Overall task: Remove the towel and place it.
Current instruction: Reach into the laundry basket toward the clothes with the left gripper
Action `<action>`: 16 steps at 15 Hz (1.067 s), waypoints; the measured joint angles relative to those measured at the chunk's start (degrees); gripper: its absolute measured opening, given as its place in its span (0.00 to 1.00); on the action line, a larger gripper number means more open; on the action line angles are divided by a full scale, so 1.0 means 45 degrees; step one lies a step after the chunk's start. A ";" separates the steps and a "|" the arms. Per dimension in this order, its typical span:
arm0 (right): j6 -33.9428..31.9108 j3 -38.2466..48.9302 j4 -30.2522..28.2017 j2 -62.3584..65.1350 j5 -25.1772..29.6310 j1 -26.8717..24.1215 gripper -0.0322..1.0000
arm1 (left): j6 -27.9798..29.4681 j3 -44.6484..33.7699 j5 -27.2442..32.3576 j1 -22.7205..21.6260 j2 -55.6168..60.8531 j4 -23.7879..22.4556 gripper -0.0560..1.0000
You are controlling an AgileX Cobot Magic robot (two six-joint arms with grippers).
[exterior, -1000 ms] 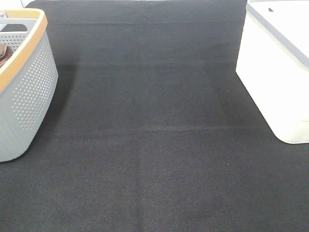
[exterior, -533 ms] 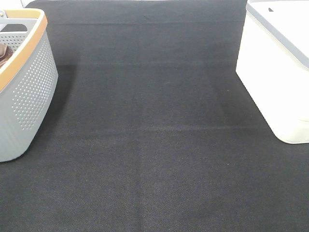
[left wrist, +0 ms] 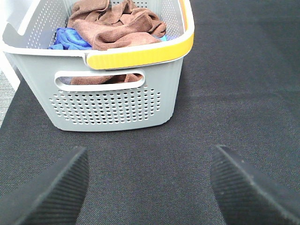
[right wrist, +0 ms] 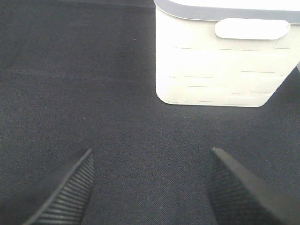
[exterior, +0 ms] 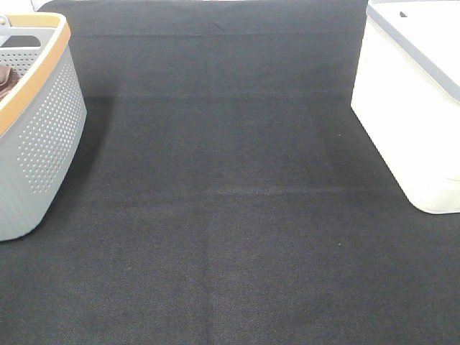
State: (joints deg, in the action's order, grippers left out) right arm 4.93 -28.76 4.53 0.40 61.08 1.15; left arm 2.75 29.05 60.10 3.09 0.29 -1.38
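Note:
The reddish-brown towel (left wrist: 115,26) lies crumpled in the grey perforated basket (left wrist: 108,101) with a yellow-orange rim; a sliver of it shows in the exterior view (exterior: 6,79). A blue cloth (left wrist: 68,38) lies beside it in the basket. My left gripper (left wrist: 150,187) is open and empty, high over the black mat a short way in front of the basket. My right gripper (right wrist: 147,187) is open and empty, facing the white bin (right wrist: 220,70). Neither gripper shows in the exterior view.
The grey basket (exterior: 36,136) stands at the left edge of the black mat (exterior: 223,201). The white bin (exterior: 410,108) with a grey rim stands at the right edge.

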 joint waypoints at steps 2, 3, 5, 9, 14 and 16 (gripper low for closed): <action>0.0000 0.0000 0.0000 0.0000 0.0000 0.0000 0.66 | 0.0000 0.0000 0.0000 0.0000 0.0000 0.0000 0.71; 0.0000 0.0000 0.0000 0.0000 0.0000 0.0000 0.66 | 0.0000 0.0000 0.0000 0.0000 0.0000 0.0000 0.71; 0.0000 0.0000 0.0000 0.0000 0.0000 0.0000 0.66 | 0.0000 0.0000 0.0000 0.0000 0.0000 0.0000 0.71; 0.0000 0.0000 0.0000 0.0000 0.0000 0.0000 0.66 | 0.0000 0.0000 0.0000 0.0000 0.0000 0.0000 0.71; 0.0000 0.0000 0.0000 0.0000 0.0000 0.0000 0.66 | 0.0000 0.0000 0.0000 0.0000 0.0000 0.0000 0.71; 0.0000 0.0000 0.0000 0.0000 0.0000 0.0000 0.66 | 0.0000 0.0000 0.0000 0.0000 0.0000 0.0000 0.71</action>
State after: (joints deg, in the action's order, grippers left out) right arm 4.93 -28.76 4.53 0.40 61.08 1.15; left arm 2.75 29.05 60.10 3.09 0.29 -1.38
